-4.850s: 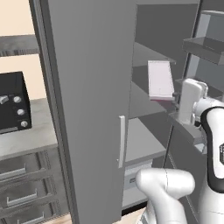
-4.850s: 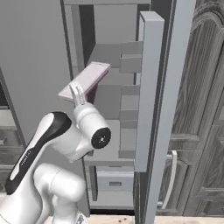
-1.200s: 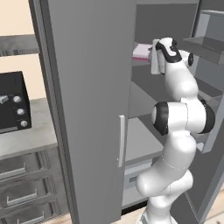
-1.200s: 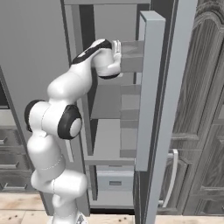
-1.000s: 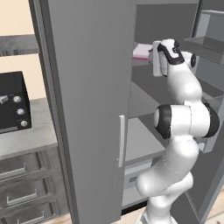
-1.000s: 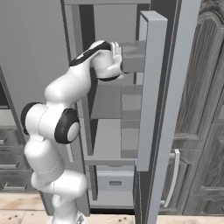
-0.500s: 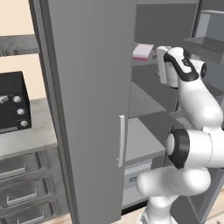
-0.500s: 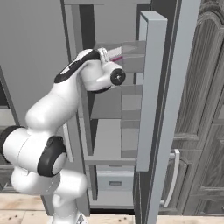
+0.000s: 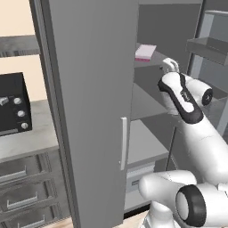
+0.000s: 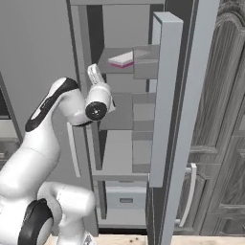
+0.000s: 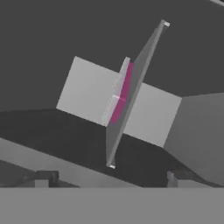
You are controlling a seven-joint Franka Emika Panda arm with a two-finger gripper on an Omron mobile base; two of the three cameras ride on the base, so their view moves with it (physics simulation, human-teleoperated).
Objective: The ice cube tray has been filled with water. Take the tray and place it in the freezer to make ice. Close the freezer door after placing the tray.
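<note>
While only the right door stands open, one freezer [image 9: 178, 26] faces the base, with two doors: the left door [image 9: 89, 111], carrying one pale bar handle [image 9: 123, 143], and the right door [image 10: 179, 119], carrying stacked bins on its inner face. One arm [image 9: 196, 129] rises in front of the opening. One toaster oven [image 9: 11, 109] sits on the worktop [image 9: 31, 142] to the left, above grey drawers. One tray [image 9: 145, 52] lies flat on the upper shelf [image 10: 112, 60], near its front edge; the hand view shows it edge-on [image 11: 120, 94]. One claw [image 10: 94, 74] stands below and in front of that shelf, jaws spread wide, gripping nothing, apart from the tray.

Compared with the frame about a second ago, the claw has drawn back and down from the shelf. The tray has stayed on the shelf. Both doors are unchanged.
</note>
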